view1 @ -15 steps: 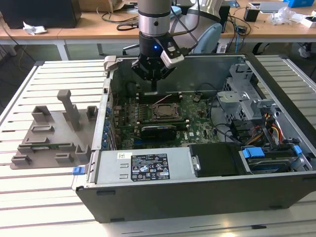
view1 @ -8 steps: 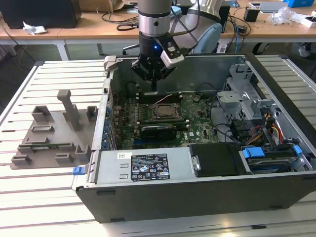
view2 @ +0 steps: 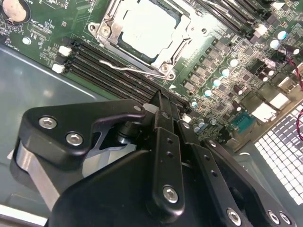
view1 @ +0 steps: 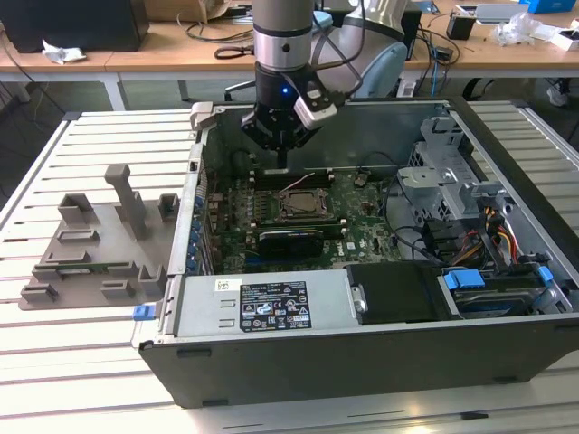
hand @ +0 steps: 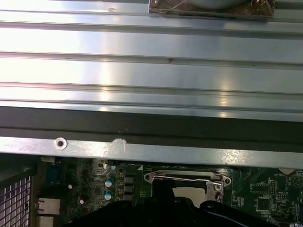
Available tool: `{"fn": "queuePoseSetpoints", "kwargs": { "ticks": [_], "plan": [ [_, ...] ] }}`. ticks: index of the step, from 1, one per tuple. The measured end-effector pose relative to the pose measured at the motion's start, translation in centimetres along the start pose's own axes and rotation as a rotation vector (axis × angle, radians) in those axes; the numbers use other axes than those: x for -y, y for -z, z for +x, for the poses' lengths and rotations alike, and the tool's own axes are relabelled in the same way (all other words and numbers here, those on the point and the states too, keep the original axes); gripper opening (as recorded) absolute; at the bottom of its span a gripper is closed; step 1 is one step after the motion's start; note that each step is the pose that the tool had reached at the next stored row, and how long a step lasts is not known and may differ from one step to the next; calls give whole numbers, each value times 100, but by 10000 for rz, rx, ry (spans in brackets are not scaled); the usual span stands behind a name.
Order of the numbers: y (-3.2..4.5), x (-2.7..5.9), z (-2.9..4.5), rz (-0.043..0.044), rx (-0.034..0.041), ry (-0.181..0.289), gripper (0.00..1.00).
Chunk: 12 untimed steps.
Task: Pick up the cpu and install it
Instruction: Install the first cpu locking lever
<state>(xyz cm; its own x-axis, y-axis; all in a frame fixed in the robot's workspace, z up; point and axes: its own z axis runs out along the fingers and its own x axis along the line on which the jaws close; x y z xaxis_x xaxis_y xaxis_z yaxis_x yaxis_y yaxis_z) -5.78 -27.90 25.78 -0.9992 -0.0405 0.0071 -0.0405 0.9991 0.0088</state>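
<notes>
**Cpu down in the socket, claw empty above the board**

Finds the cpu [view2: 142,26] lying flat and square inside the socket frame [view2: 105,29] on the motherboard [view2: 42,28], silvery top facing up, with no corner visibly riding on the frame. Places it near the middle of the open computer case [view1: 380,353], which stands on the slatted surface [view1: 90,362] and takes up most of the half toward the exterior view's right edge.

Sees the claw [view2: 161,105] hanging clear above the board, over the memory slots [view2: 99,61] just beside the socket, on the side nearer the surface's far edge. Shows it closed, tips together, with nothing gripped between them and no contact with the chip or the frame.

Leaves the grey tray [view1: 81,253] with its upright blocks out by the edge at the exterior view's left, well apart from the case and from the claw.

Judged from this: pick-up and placing look done, since the chip sits in its seat and the claw carries nothing. Cannot tell whether the seating is complete down to the pins. Shows the thin wire lever [view2: 128,70] standing up, angled away from the frame's edge, so not latched. Counts the task as close to its end, with the locking of the frame the one part left undone here.
</notes>
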Motion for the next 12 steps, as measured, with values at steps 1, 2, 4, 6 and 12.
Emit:
{"fn": "queuePoseSetpoints", "kwargs": {
  "ticks": [1,2,4,6,12],
  "plan": [
    [-15,0,0,-15,1,1,11],
    [-27,0,0,-26,1,1,11],
    [-92,1,0,-41,2,0,11],
    [-138,1,-1,-41,1,1,11],
    [-230,2,-2,-41,1,1,11]
  ]
}}
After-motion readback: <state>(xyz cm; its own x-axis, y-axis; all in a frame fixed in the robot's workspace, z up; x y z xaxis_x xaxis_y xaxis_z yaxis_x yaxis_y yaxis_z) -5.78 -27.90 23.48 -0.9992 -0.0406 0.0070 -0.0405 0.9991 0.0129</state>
